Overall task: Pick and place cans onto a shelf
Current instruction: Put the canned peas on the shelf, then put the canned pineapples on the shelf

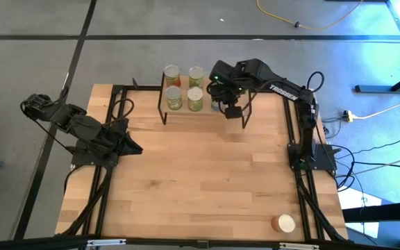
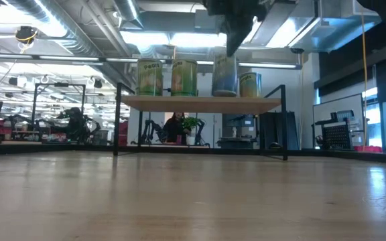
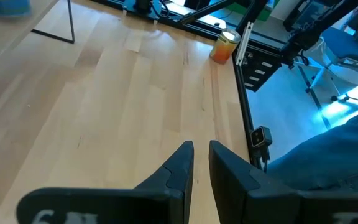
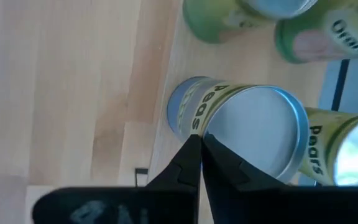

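Currently the right end effector (image 1: pixel 229 105) hangs over the shelf (image 1: pixel 207 111) at upper centre of the high view, its fingers closed on the rim of a blue-labelled can (image 4: pixel 241 127). That can stands upright on the shelf top; still gripped by its rim, so it looks almost placed. Beside it a pears can (image 4: pixel 340 149), and two green cans (image 1: pixel 174 98) further along the board. In the low view, four cans line the top board (image 2: pixel 200 102), blue one (image 2: pixel 224 75) directly under the dark fingers. Cans are bunched to one end, probably to leave room for more. An orange can (image 1: pixel 283 223) sits alone at lower right of the tabletop (image 1: pixel 200 180), likely next to fetch. Left end effector (image 3: pixel 201 163) is parked at left, high over bare wood, fingers nearly together, holding nothing.
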